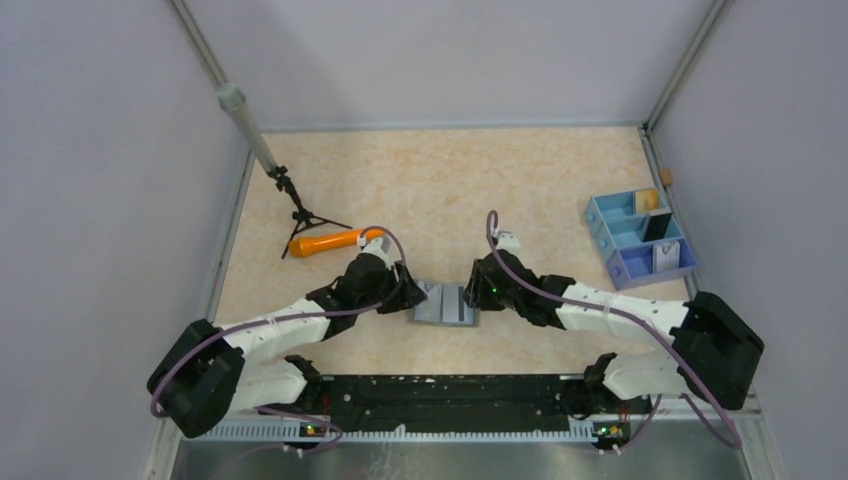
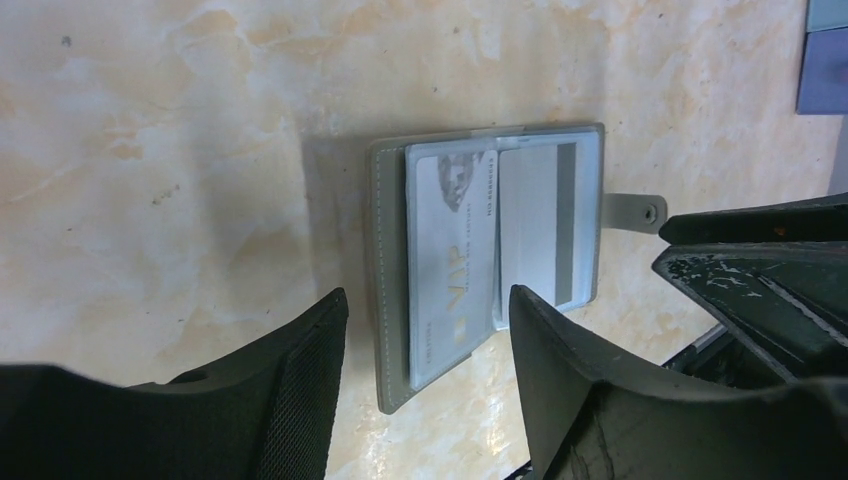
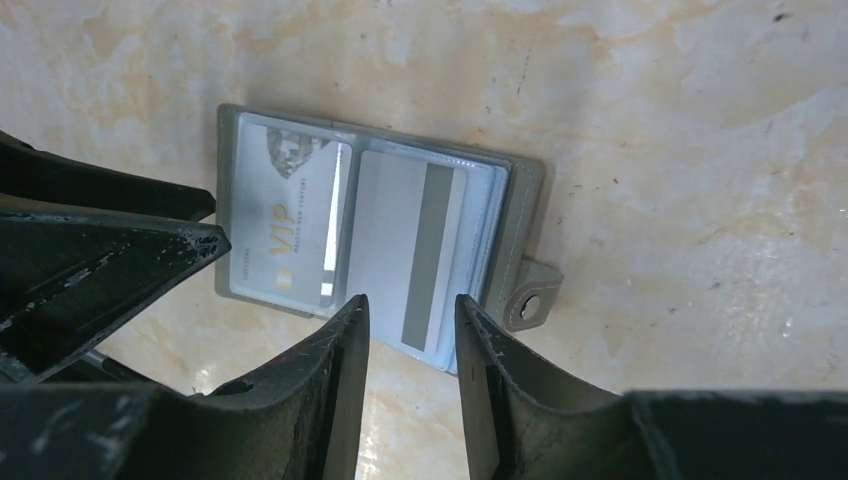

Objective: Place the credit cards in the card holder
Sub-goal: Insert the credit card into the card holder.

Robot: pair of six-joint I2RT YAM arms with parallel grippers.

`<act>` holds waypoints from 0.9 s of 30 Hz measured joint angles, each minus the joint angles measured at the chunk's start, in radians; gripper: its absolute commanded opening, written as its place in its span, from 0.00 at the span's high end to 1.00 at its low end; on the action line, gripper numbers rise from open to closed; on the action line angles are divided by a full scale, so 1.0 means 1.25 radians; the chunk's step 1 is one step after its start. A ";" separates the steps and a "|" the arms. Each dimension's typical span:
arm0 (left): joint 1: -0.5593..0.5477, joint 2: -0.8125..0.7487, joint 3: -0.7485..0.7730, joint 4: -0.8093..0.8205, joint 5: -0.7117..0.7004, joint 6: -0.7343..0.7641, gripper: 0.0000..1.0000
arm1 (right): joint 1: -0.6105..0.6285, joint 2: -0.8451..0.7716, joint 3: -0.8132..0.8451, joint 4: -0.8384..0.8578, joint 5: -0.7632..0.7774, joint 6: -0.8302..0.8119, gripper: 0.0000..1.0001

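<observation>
The beige marbled table (image 1: pixel 450 180) carries an open grey card holder (image 1: pixel 446 304) near the front, an orange stick (image 1: pixel 325 243) and small tripod (image 1: pixel 305 215) at left, and a blue tray (image 1: pixel 600 225) at right.

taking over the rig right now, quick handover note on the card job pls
Left gripper: open, holding nothing, fingers either side of one edge of the open card holder.
Right gripper: narrowly open, empty, at the edge of the striped card.
Done: the VIP card and the striped card sit in the holder's sleeves; the striped one seems to stick out slightly.
Left: a black card and a white card stand in the tray.
</observation>
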 measured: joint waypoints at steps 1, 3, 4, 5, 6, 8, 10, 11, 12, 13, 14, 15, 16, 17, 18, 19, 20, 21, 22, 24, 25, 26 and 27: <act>0.000 0.008 0.000 -0.001 0.002 0.000 0.39 | 0.000 0.015 -0.001 0.010 -0.009 0.000 0.66; 0.000 0.018 0.000 -0.009 0.002 0.002 0.38 | 0.000 0.047 -0.007 0.026 -0.026 0.002 0.66; 0.000 0.019 0.000 -0.016 0.002 0.003 0.38 | -0.001 0.065 -0.011 0.033 -0.035 0.003 0.67; 0.000 0.018 0.000 -0.023 -0.001 0.005 0.37 | -0.001 0.078 -0.014 0.035 -0.041 0.004 0.67; 0.000 0.018 0.000 -0.027 -0.002 0.007 0.36 | -0.001 0.090 -0.015 0.037 -0.046 0.005 0.67; 0.000 0.018 0.000 -0.034 -0.007 0.012 0.36 | -0.001 0.113 -0.015 0.042 -0.054 0.011 0.68; 0.000 0.017 0.000 -0.039 -0.012 0.017 0.36 | -0.002 0.125 -0.016 0.047 -0.057 0.016 0.69; 0.000 0.017 0.000 -0.039 -0.012 0.019 0.37 | -0.004 0.128 -0.016 0.051 -0.058 0.017 0.69; 0.000 0.017 0.000 -0.039 -0.011 0.020 0.39 | -0.005 0.129 -0.018 0.056 -0.060 0.019 0.70; 0.000 0.017 0.000 -0.037 -0.007 0.020 0.41 | -0.007 0.129 -0.021 0.062 -0.061 0.020 0.70; 0.000 0.019 0.000 -0.033 -0.002 0.019 0.42 | -0.008 0.129 -0.024 0.066 -0.061 0.023 0.71; 0.000 0.024 0.000 -0.026 0.004 0.018 0.46 | -0.009 0.130 -0.026 0.069 -0.061 0.025 0.71; 0.000 0.032 0.000 -0.017 0.011 0.017 0.51 | -0.010 0.132 -0.026 0.070 -0.062 0.025 0.72; 0.000 0.040 0.000 -0.011 0.018 0.015 0.55 | -0.011 0.135 -0.026 0.074 -0.063 0.027 0.72; 0.000 0.047 0.000 -0.007 0.023 0.012 0.59 | -0.012 0.140 -0.026 0.077 -0.063 0.030 0.73; 0.000 0.055 0.000 -0.002 0.027 0.011 0.63 | -0.012 0.144 -0.026 0.079 -0.064 0.031 0.74; 0.001 0.061 0.000 0.002 0.032 0.009 0.67 | -0.012 0.149 -0.026 0.085 -0.067 0.033 0.74; 0.001 0.066 0.000 0.005 0.034 0.006 0.71 | -0.012 0.152 -0.026 0.091 -0.067 0.034 0.75; 0.001 0.070 0.000 0.008 0.037 0.006 0.74 | -0.013 0.155 -0.026 0.098 -0.070 0.037 0.76; 0.001 0.073 0.000 0.011 0.038 0.006 0.82 | -0.013 0.157 -0.032 0.113 -0.076 0.040 0.78; 0.002 0.073 0.000 0.012 0.039 0.005 0.86 | -0.015 0.157 -0.036 0.122 -0.079 0.041 0.79; 0.003 0.073 0.000 0.014 0.040 0.003 0.90 | -0.016 0.157 -0.038 0.126 -0.081 0.043 0.80; 0.003 0.073 0.000 0.017 0.042 0.002 0.93 | -0.016 0.158 -0.039 0.133 -0.085 0.045 0.81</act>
